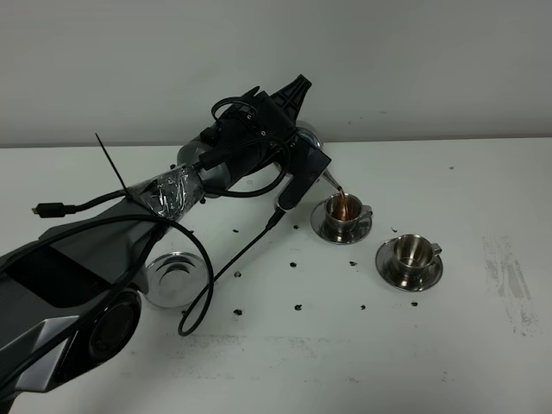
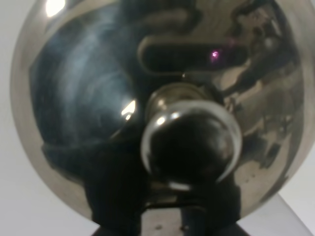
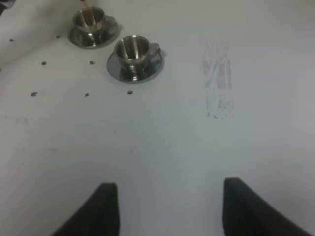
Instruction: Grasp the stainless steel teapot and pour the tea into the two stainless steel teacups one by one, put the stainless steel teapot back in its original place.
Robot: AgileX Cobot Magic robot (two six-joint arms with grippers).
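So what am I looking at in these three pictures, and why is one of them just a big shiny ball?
This is a robot with two arms. The wide picture comes from a camera mounted high; the other two come from cameras on the wrists. The left hand holds a steel teapot tilted, pouring brown tea into one teacup. The shiny ball is that teapot, seen close up. A second teacup and a round steel dish stand on the white table. The right hand is open and holds nothing.
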